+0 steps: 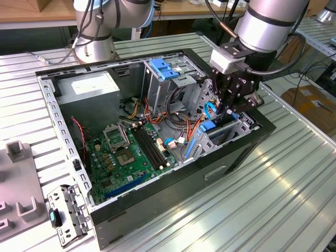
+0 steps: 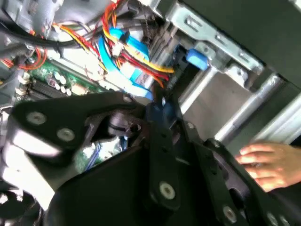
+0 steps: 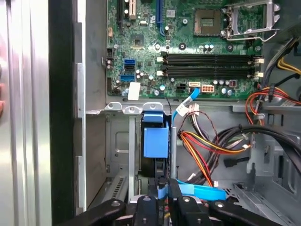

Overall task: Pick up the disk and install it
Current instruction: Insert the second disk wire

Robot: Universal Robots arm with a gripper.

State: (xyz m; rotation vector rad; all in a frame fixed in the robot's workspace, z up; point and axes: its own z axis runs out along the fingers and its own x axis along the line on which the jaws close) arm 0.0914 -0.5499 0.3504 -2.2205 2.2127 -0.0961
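The disk (image 1: 221,127) sits edge-down in the drive bay at the right of the exterior view, mostly seated, so installation looks nearly done. The gripper (image 1: 229,109) hangs right over it (whether it grips, I cannot tell). The green board (image 1: 131,152) lies lower left.

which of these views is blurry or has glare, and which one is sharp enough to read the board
The second wrist view is soft all over, with the hand's dark linkage smeared up close and a washed-out bright patch at the lower left. The first wrist view is crisp and evenly lit on the motherboard. The exterior view is mostly sharp, with window glare streaking the ribbed metal table.
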